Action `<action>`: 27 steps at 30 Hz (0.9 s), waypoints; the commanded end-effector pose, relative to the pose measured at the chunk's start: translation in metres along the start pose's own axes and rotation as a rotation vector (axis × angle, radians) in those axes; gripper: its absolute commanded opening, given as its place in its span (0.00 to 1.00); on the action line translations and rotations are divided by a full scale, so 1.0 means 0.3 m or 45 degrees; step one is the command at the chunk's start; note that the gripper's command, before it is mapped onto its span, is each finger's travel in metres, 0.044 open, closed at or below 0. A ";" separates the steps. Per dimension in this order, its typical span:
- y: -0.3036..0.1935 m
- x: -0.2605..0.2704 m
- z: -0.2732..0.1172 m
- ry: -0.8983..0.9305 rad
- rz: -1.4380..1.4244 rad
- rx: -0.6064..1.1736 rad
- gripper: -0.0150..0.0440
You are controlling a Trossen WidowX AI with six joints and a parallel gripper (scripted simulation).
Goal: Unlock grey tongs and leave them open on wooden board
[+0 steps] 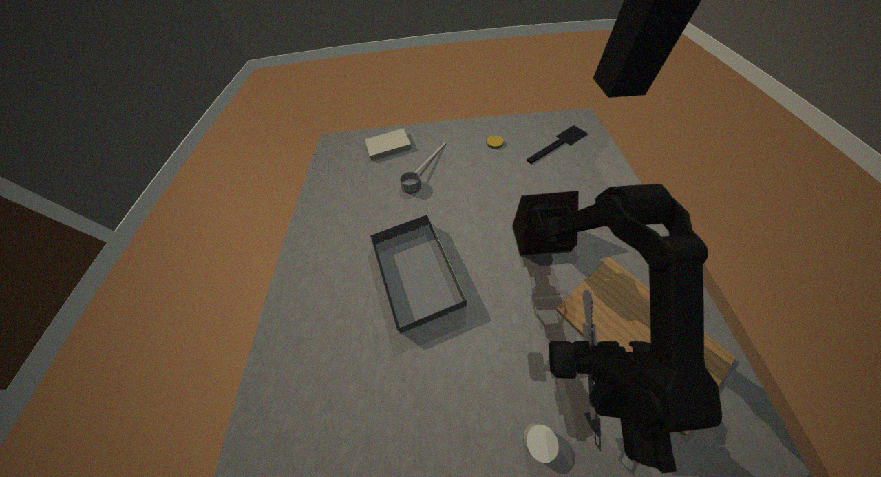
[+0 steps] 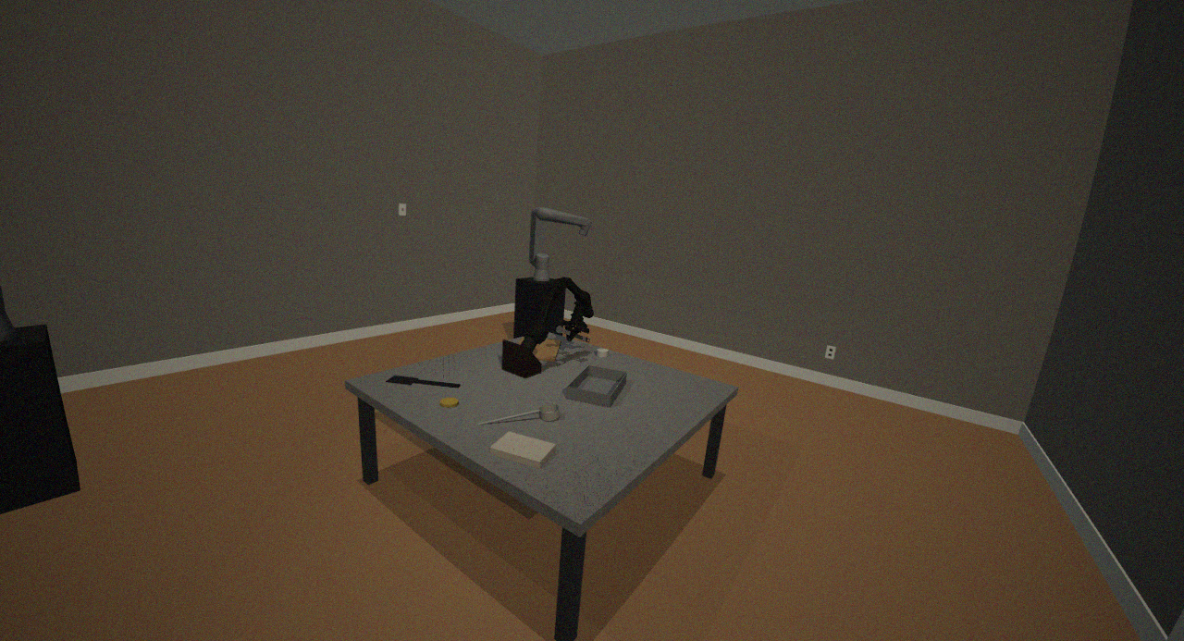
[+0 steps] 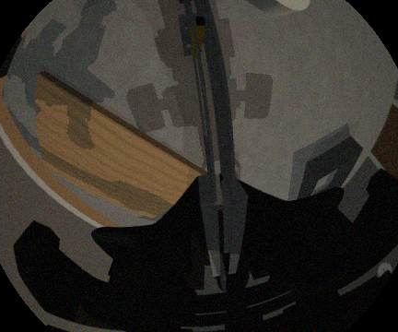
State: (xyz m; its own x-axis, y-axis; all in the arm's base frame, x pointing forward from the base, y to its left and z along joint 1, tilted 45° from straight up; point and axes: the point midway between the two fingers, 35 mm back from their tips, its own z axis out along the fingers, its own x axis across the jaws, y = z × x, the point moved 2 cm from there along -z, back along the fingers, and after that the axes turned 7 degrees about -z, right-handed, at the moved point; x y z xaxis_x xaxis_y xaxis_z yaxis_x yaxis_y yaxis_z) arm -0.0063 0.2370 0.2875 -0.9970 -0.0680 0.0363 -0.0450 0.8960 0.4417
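Note:
My gripper (image 1: 592,350) (image 3: 211,180) is shut on the grey tongs (image 1: 588,308) (image 3: 222,106) about midway along them and holds them above the table. The tongs' two arms lie close together in the wrist view; a small yellow part shows near the hinge end. In the top view the scalloped end points toward the back, and the hinge end toward the front. The arm hides their middle. The wooden board (image 1: 606,280) (image 3: 116,152) lies beside and partly below the arm. The roasting tin (image 1: 400,230) (image 2: 589,395) (image 3: 333,157) stands apart, with nothing across it. The lock's state cannot be told.
A white round object (image 1: 542,443) (image 2: 601,352) stands near the front. The dark arm base (image 1: 535,234) is behind the board. A measuring cup (image 1: 411,183), a pale block (image 1: 387,144), a yellow disc (image 1: 495,141) and a black spatula (image 1: 572,134) lie farther back.

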 end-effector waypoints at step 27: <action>-0.019 0.282 0.036 -0.128 -0.319 0.036 0.00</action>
State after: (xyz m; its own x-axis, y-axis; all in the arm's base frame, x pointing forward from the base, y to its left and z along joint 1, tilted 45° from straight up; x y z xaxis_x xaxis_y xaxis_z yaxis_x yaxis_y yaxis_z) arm -0.0840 0.2332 0.2782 -0.9610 -0.2367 -0.1426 -0.2747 0.8745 0.3997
